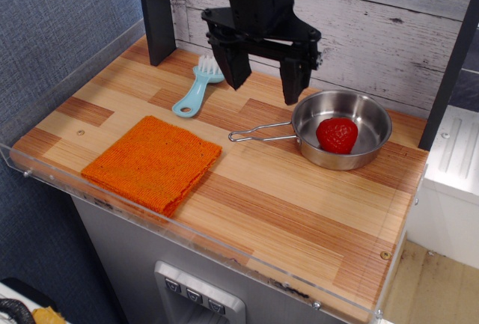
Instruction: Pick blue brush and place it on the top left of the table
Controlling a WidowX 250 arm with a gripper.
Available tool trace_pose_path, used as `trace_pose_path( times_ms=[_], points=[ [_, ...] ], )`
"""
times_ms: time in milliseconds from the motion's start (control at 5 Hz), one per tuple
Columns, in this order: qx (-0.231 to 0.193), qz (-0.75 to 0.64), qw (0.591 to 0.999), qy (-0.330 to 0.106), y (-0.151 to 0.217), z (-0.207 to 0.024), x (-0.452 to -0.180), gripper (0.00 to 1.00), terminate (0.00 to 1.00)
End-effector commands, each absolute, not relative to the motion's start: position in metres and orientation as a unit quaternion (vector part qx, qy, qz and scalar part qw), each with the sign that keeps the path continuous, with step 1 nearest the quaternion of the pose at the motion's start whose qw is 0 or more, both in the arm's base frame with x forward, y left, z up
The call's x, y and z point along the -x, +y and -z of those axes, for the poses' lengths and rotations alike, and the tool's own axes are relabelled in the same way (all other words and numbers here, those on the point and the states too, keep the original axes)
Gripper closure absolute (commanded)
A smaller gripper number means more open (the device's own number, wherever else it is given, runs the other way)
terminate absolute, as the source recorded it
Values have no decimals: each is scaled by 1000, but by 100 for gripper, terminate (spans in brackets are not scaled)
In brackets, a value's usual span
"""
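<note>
Gripper [263,84]: hung above the table's [299,212] back edge, jaws spread wide, holding nothing.
Blue brush [197,87]: lay flat near the back-left corner, just left of the gripper.

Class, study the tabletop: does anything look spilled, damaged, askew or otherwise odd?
Nothing is spilled or broken. The one oddity is a red strawberry sitting in the steel pan. The blue brush and orange cloth lie flat, the cloth about square with the table edges.
</note>
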State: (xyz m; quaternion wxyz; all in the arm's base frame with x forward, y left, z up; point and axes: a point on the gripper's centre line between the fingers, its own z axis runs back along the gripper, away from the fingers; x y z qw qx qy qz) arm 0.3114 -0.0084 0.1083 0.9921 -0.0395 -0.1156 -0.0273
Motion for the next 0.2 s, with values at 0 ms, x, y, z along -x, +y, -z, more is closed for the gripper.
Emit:
trace_pose_path(
  times_ms=[0],
  points=[
    [38, 31, 989, -137, -5, -125, -313, 0, 100]
  ],
)
